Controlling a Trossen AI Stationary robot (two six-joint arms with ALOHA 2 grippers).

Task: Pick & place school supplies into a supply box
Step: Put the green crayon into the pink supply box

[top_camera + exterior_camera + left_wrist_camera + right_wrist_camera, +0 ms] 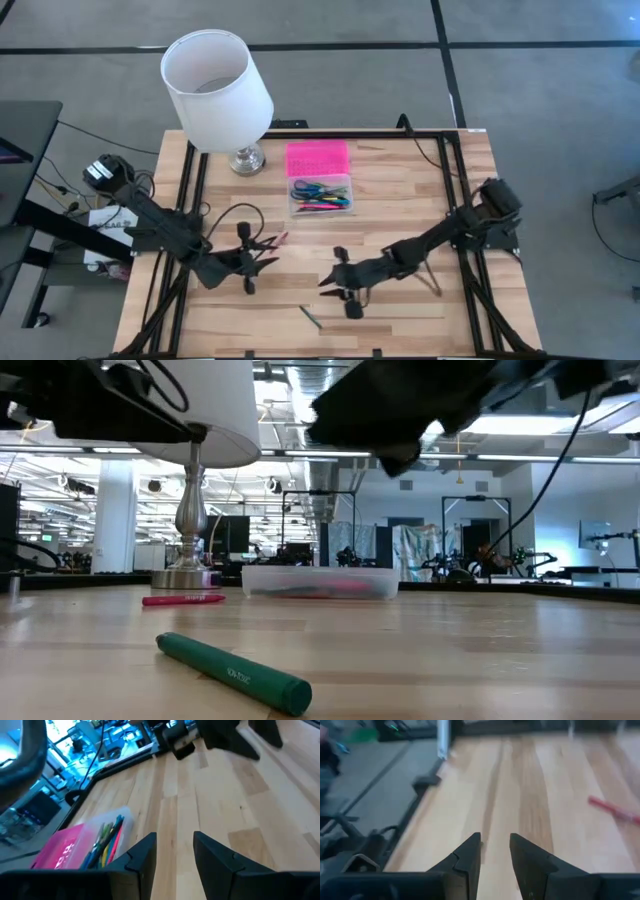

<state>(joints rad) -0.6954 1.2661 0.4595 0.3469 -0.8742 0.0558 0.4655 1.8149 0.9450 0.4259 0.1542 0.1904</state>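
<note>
Two matte-black jointed arms — black cables trailing, seemingly — each hand (pixel 262 252) tipped by angular fingers (pixel 142 857).

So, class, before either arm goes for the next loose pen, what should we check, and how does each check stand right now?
1. Supply box lid open: ok, the pink lid lies flat behind the base.
2. Supplies still loose on the table: not ok, green pen and pink pen lie outside the box.
3. Left gripper empty and open: ok.
4. Right gripper empty and open: ok.
5. Lamp clear of the box: ok from above, it stands beside the lid.
6. Room left in the box: cannot tell.
</note>
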